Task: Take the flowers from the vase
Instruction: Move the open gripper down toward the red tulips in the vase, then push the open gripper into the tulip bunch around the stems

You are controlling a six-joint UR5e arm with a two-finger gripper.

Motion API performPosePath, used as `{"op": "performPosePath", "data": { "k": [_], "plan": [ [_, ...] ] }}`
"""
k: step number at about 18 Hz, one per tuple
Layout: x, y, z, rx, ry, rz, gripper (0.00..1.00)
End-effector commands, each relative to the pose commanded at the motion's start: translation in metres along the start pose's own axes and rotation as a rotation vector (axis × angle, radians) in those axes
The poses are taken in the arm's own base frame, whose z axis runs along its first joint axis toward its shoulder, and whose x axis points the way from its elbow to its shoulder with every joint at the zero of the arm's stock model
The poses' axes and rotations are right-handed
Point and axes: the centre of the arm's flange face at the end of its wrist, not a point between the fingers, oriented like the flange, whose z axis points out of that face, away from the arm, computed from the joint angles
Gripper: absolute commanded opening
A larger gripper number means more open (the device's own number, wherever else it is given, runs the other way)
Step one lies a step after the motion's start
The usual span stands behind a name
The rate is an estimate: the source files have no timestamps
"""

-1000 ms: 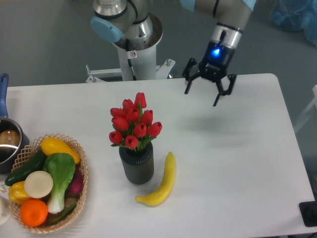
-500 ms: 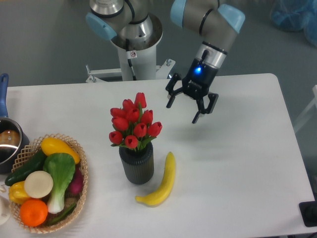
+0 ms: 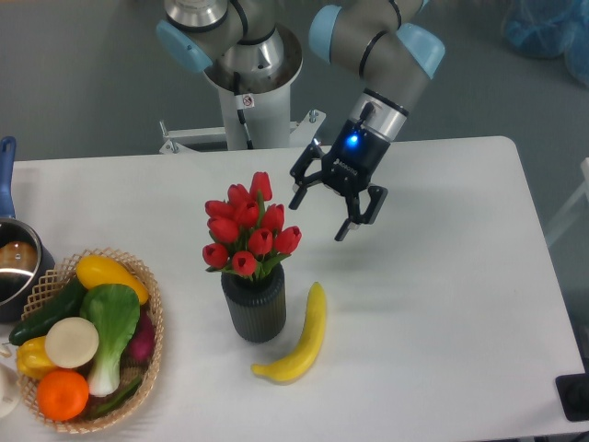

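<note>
A bunch of red tulips [image 3: 248, 230] stands upright in the vase [image 3: 253, 302] left of the frame's centre. The buds are smooth, glossy and egg-shaped, packed into a rounded cluster, with slim green leaves showing between them just above the vase mouth. The vase is a short dark grey-black cylinder with fine vertical ribs down its sides, resting on the matte white table [image 3: 442, 304].

The gripper [image 3: 318, 216] hangs in the air just to the upper right of the tulips, clear of them. Its two black, angular fingers [image 3: 348, 226] are spread wide apart with nothing between them, pointing down and to the left. A blue light glows on the black body above the fingers, and the arm [image 3: 373, 41] behind it is built of silver-grey tubes with pale blue rounded joint caps, rising to the top of the frame.

A smooth yellow banana [image 3: 299, 341] lies curved on the table just right of the vase base, near it but apart. At the lower left sits a woven wicker basket [image 3: 147, 359] holding a yellow pepper, a dark green cucumber, a leafy green vegetable with a white stalk, a pale round disc, an orange and something purple. At the left edge, a shiny steel pot [image 3: 14, 267] with a blue handle is partly cut off.
</note>
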Motion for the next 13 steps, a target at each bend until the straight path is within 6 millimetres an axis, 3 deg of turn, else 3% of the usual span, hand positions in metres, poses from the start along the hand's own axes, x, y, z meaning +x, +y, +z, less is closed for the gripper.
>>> {"op": "performPosePath", "data": {
  "k": [13],
  "plan": [
    [0.001, -0.031, 0.045, 0.105, 0.086, 0.038, 1.0]
  ]
}}
